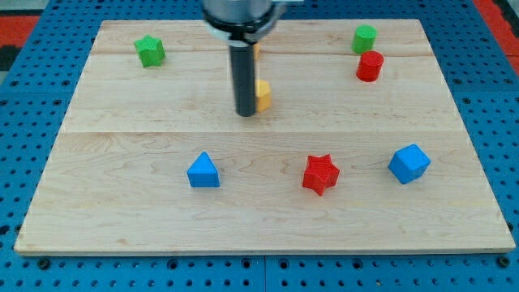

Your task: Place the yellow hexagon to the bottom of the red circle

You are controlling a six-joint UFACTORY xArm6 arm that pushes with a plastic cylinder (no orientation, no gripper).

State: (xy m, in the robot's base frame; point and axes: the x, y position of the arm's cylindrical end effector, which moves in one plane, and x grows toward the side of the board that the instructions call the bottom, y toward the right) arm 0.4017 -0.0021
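- My tip (246, 114) sits on the wooden worktop (122, 211), upper middle of the view, touching or just beside the left side of the yellow hexagon (263, 95).
- No hand on this arm, only the dark rod, so spread or pressed together does not apply.
- Yellow hexagon partly hidden behind the rod, only its right part shows; well left of the red circle (369, 66) and a bit lower than it.
- Another yellow bit (256, 49) peeks out by the rod near the view's top; shape can't tell.
- Red circle at upper right, just below the green block (364, 38), shape of that one unclear.
- Green star (150, 51) at upper left.
- Blue triangle (203, 171) lower left of centre.
- Red star (320, 173) lower middle-right.
- Blue cube-like block (409, 163) to the right of the red star, apart from it.
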